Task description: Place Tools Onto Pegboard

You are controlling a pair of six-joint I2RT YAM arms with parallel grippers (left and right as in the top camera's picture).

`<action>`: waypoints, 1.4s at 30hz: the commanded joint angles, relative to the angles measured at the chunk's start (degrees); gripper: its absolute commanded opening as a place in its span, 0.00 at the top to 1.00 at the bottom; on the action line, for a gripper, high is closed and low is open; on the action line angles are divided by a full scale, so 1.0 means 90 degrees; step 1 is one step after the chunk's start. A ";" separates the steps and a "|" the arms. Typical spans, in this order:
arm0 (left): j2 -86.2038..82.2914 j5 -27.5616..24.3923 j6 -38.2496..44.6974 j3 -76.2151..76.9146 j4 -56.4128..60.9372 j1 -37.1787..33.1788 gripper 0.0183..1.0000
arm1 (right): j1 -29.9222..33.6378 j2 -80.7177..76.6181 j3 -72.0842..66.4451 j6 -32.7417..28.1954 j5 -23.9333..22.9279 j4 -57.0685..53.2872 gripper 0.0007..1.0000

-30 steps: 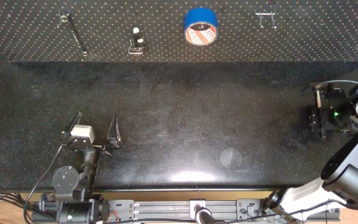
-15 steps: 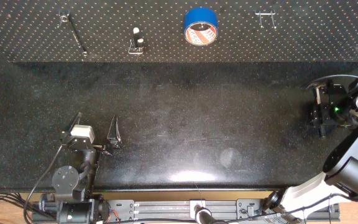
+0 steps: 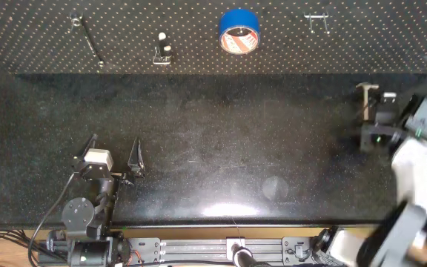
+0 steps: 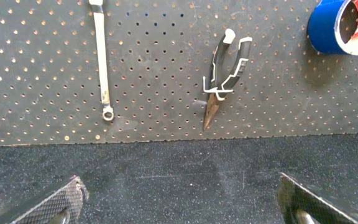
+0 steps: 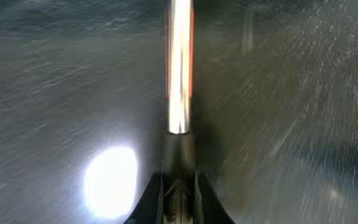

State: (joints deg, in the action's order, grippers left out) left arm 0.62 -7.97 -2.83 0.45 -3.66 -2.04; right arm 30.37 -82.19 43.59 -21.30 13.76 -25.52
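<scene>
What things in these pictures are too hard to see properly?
- Right wrist view: the tool held in the right jaws is blurred into streaks, so its kind is unclear. Its far end is cut off by the picture's edge.
- Top view: the right arm covers the tool's handle end.
- Left wrist view: the blue tape roll and the wrench are each cut off by an edge.

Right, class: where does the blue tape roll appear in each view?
Top view: blue tape roll on the pegboard, upper middle.
Left wrist view: blue tape roll on the pegboard, beyond the pliers from the wrench.
Right wrist view: blurred, cannot tell.
Shared landmark: the pliers hanging beside it.
</scene>
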 commanded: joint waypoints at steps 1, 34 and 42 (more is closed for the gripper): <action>-0.0046 -0.0002 0.0036 -0.0015 -0.0024 0.0022 0.01 | -0.1105 0.3082 -0.0775 0.1180 0.0270 0.0964 0.92; -0.0046 -0.0002 0.0036 -0.0015 -0.0024 0.0022 0.01 | -0.2594 0.0340 -0.0131 0.3031 0.1277 0.4949 0.02; -0.0046 -0.0002 0.0036 -0.0015 -0.0024 0.0022 0.01 | -0.2251 0.7851 -0.3310 0.2815 -0.0527 0.1783 0.02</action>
State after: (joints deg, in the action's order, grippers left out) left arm 0.62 -7.97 -2.83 0.47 -3.64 -2.04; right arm 10.02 -29.36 14.33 4.64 9.91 8.16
